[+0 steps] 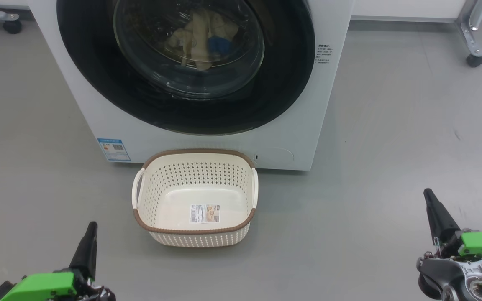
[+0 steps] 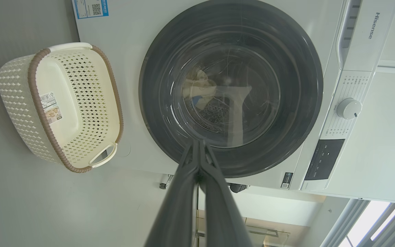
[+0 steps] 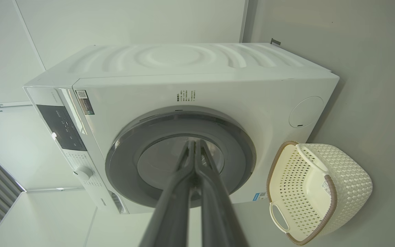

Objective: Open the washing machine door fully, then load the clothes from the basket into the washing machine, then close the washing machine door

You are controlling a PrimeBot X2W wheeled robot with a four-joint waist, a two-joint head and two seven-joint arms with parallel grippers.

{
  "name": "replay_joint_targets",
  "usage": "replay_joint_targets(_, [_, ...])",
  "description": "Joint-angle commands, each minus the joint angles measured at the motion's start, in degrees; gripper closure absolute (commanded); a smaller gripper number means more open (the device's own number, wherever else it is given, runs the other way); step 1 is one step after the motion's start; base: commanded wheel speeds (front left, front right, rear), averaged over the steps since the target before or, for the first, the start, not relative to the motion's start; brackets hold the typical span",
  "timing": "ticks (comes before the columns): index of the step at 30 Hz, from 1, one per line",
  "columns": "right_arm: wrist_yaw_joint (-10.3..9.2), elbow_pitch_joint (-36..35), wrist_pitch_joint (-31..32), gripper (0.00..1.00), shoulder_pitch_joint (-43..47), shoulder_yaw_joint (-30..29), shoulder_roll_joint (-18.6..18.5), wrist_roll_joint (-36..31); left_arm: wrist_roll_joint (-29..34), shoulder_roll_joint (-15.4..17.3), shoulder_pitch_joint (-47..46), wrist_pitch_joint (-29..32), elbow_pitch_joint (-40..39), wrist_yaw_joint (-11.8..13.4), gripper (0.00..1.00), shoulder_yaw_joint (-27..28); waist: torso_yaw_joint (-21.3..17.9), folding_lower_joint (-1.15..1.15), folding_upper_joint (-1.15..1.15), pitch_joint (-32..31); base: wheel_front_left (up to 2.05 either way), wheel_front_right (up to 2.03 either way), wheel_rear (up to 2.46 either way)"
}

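Left pincer [image 1: 92, 228] left of basket [image 1: 199, 240], shut

We note: washing machine door [image 1: 291, 83] glossy black with clear glass; washing machine [image 1: 299, 133] smooth white; basket [image 1: 199, 239] perforated cream plastic; floor [image 1: 391, 146] matt grey

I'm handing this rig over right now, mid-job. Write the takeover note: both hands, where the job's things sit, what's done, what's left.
Left hand: shut, empty, low and to the left of the basket.
Right hand: shut, empty, low on the right, touching nothing.
Clothes: inside the washing machine, visible through the glass of the washing machine door.
Door: looks closed, flush with the front.
Basket: empty, upright on the floor just in front of the machine.
Done: loading and, apparently, closing the door.
Left: probably nothing; confirm the door has latched.
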Motion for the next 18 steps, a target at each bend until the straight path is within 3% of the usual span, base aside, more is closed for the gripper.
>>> replay_joint_targets(1, [-0.16,-1.8,0.4,1.0,-3.1,0.9,-0.3,-0.1,-0.3,1.0,-2.9,0.3,-1.7,-0.4,1.0,2.1,0.0,0.0,0.0,0.0,0.0,0.0,0.0])
replay_joint_targets(18, [-0.16,-1.8,0.5,1.0,-3.1,0.7,-0.2,-0.2,-0.3,1.0,-2.9,0.3,-1.7,-0.4,1.0,2.1,0.0,0.0,0.0,0.0,0.0,0.0,0.0])
